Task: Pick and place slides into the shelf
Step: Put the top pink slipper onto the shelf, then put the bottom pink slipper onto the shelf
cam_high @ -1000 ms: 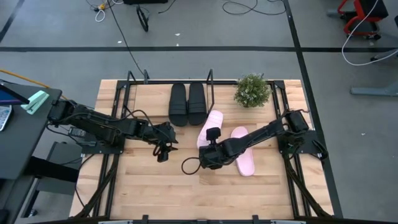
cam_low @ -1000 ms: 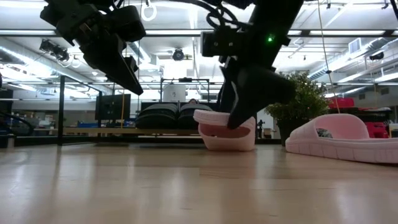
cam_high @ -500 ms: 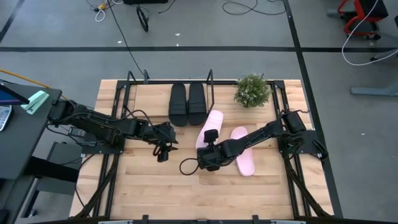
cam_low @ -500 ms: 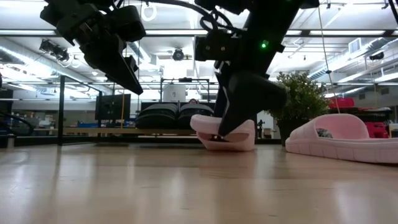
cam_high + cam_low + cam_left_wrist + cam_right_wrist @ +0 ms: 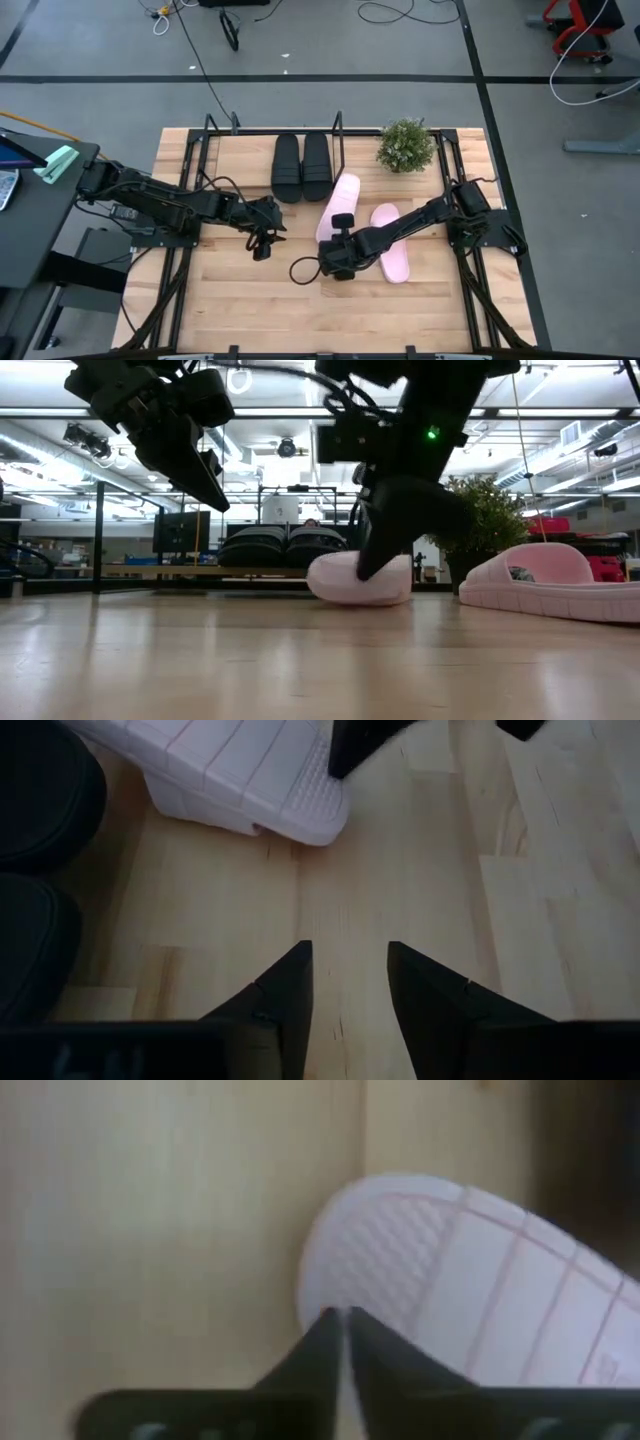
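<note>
Two black slides [image 5: 301, 167] sit side by side in the shelf [image 5: 338, 130] at the table's far edge. One pink slide [image 5: 340, 198] lies sole up on the table, slanting out from the shelf. A second pink slide [image 5: 392, 255] lies to its right, strap up. My right gripper [image 5: 330, 240] is shut at the near end of the sole-up slide [image 5: 470, 1290]. My left gripper [image 5: 262, 240] hangs open above bare wood to the left of that slide, its fingers [image 5: 290, 990] on nothing. My right gripper comes down on a slant from the table's right edge. Its shut fingertips [image 5: 330, 1325] meet the rounded rim at the pink slide's near end [image 5: 316, 1302]. Whether any of the rim is between the fingers I cannot tell. The slide lies on the table, ribbed sole up [image 5: 360, 580].
A small green potted plant [image 5: 406, 145] stands at the far right, beside the shelf. A loose cable loop [image 5: 303, 268] hangs by my right arm. Bare wood stretches across the table's near half [image 5: 300, 310].
My right gripper has shut and gone down a little at the pink slide's near end. In the low view that end was tipped up and showed its opening. It now rests low on the table and shows a closed rounded face.
</note>
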You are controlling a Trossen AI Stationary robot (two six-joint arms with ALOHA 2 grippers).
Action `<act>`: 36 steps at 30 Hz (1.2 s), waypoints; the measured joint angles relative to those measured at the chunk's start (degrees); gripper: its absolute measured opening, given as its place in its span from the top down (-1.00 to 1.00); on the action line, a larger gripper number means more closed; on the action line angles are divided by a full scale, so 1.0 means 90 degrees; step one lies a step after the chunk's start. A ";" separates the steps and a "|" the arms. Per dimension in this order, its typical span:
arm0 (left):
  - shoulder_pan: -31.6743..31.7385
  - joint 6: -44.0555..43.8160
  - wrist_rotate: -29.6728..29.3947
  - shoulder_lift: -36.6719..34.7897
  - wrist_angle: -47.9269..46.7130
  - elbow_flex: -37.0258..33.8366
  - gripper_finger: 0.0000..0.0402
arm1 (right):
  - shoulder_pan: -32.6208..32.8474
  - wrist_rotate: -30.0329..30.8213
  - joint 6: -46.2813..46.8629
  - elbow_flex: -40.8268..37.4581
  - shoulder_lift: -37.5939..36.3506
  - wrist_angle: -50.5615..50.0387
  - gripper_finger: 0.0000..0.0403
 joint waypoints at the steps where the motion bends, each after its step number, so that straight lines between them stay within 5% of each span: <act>1: 0.0000 0.0000 0.0000 0.0000 0.0002 0.0000 0.31 | -0.0004 -0.0033 0.0003 0.0066 0.0002 -0.0131 0.94; 14: 0.0000 0.0032 -0.0005 0.0000 0.0010 0.0000 0.37 | 0.0331 -0.0698 0.1596 0.0570 -0.0398 -0.0742 0.93; 23: 0.0137 0.0067 -0.0029 0.0000 0.0017 0.0000 0.35 | 0.0254 -0.0888 0.3927 0.0577 -0.1023 -0.1625 0.85; 36: 0.0216 0.0036 -0.0027 0.0000 0.0017 0.0000 0.38 | 0.0583 -0.0999 0.4311 -0.0041 -0.2035 -0.3492 0.05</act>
